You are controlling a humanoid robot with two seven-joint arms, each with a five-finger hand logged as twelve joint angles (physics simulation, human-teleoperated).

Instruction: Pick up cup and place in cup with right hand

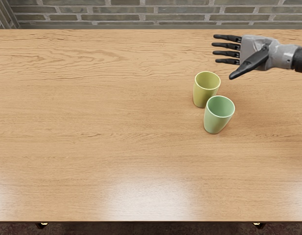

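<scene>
As my arm comes in from the right edge, right hand [256, 52]: grey palm, black fingers, above the far right part of the tabletop; exact height can't tell.
Fingers [226, 45]: wide, holding nothing; four nearly straight, slightly apart, pointing left; thumb [251, 63] swung well out from them, slanting toward the near side, its tip just beside the yellow-green cup's rim as viewed.
Yellow-green cup [204, 96]: smooth, round, tapered, upright on tabletop, right of centre, mouth up.
Pale mint-green cup [216, 122]: same shape, smooth, also upright, mouth up, nearer side and slightly right of the yellow-green one, overlapping it in view; touching or just beside, can't tell.
Cup in cup: not nested, each stands on its own base.
Tabletop [92, 147]: light wood, visible grain, glare along near part.
Wall [141, 17]: grey-green brick, pale mortar, beyond far edge.
</scene>
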